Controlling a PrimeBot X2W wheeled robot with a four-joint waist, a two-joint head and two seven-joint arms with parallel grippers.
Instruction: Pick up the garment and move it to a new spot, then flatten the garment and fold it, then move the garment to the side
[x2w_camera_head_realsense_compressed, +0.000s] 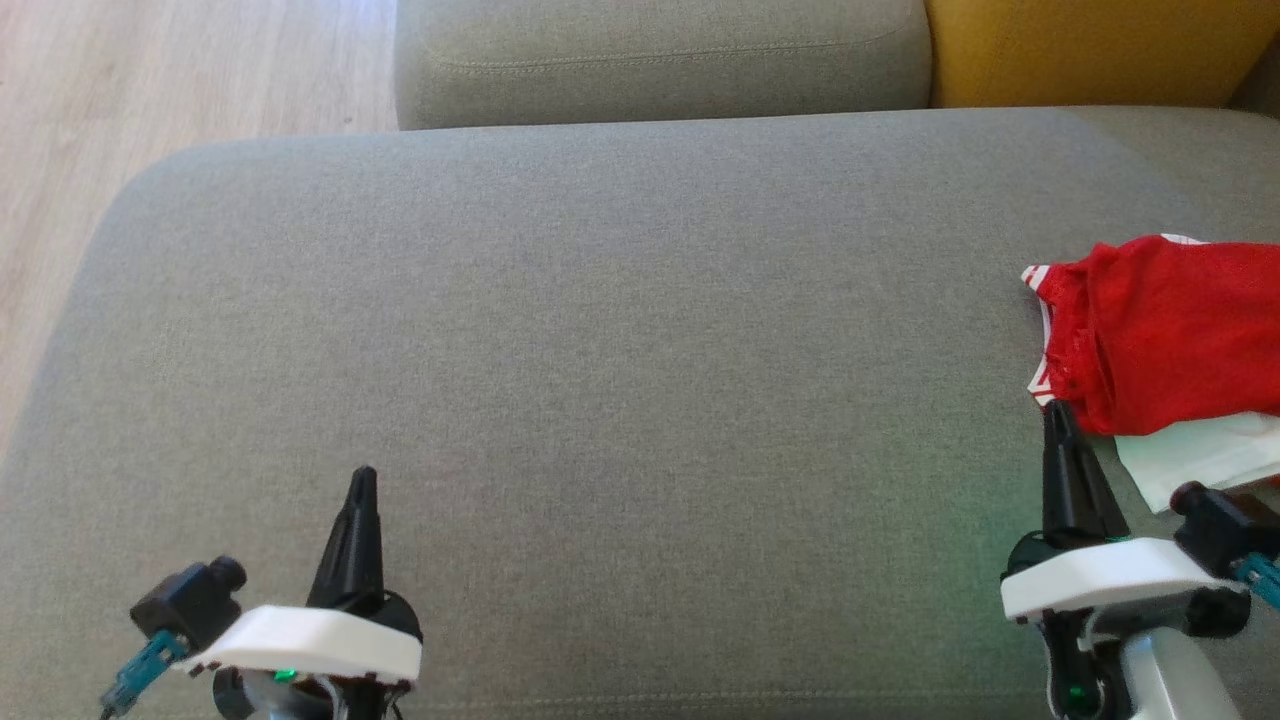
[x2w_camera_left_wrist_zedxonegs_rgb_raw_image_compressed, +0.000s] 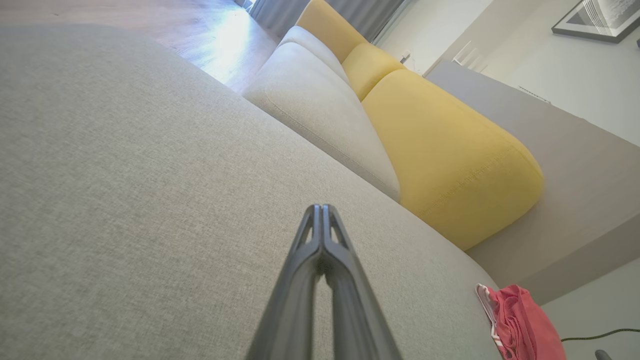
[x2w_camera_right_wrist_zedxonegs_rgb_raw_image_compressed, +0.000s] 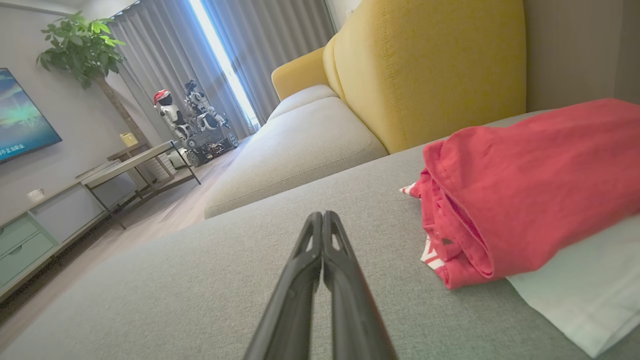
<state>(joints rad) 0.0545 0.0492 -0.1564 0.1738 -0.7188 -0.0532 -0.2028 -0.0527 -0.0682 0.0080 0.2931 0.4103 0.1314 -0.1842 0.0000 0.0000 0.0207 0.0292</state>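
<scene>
A red garment (x2w_camera_head_realsense_compressed: 1165, 340) with white-striped trim lies bunched at the right edge of the grey sofa seat (x2w_camera_head_realsense_compressed: 600, 350), partly on top of a pale folded cloth (x2w_camera_head_realsense_compressed: 1200, 455). It also appears as a red garment (x2w_camera_right_wrist_zedxonegs_rgb_raw_image_compressed: 525, 195) right of the fingers in the right wrist view, and as a red garment (x2w_camera_left_wrist_zedxonegs_rgb_raw_image_compressed: 520, 325) low at the right in the left wrist view. My right gripper (x2w_camera_head_realsense_compressed: 1058, 412) is shut and empty, its tip just short of the garment's near left corner. At the lower left my left gripper (x2w_camera_head_realsense_compressed: 364, 478) is shut and empty over bare cushion.
A grey back cushion (x2w_camera_head_realsense_compressed: 660, 60) and a yellow cushion (x2w_camera_head_realsense_compressed: 1090, 50) line the far side of the seat. Wooden floor (x2w_camera_head_realsense_compressed: 150, 90) lies beyond the seat's left edge. The right wrist view takes in a low table (x2w_camera_right_wrist_zedxonegs_rgb_raw_image_compressed: 135, 160), a cabinet, a plant and a toy robot.
</scene>
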